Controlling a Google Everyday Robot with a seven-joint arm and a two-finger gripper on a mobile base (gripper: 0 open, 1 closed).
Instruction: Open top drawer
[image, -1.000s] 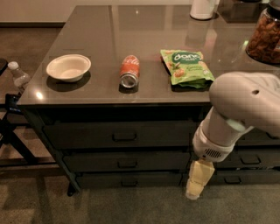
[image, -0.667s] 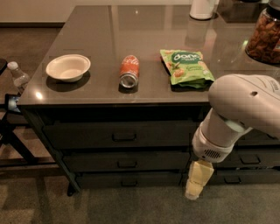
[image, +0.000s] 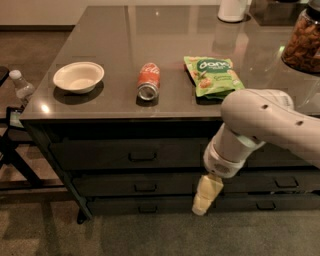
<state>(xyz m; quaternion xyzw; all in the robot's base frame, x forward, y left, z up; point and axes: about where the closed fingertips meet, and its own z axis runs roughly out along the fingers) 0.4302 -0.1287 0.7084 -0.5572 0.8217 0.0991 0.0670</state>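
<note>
The top drawer (image: 100, 155) is the tallest dark front right under the counter top, and it is closed. Its small dark pull handle (image: 142, 156) sits at its centre. My gripper (image: 204, 200) is cream-coloured and hangs pointing down from the white arm (image: 260, 120). It is in front of the lower drawers, to the right of and below the top drawer's handle, and touches nothing I can see.
On the counter (image: 125, 105) are a white bowl (image: 78, 77), a red can on its side (image: 148, 81), a green snack bag (image: 212, 75) and a jar of nuts (image: 303, 46). Two slimmer drawers (image: 115, 187) lie below. A bottle (image: 21, 86) stands at the left.
The arm and gripper have shifted a little to the left, towards the drawer handles. The drawers and the things on the counter have not moved.
</note>
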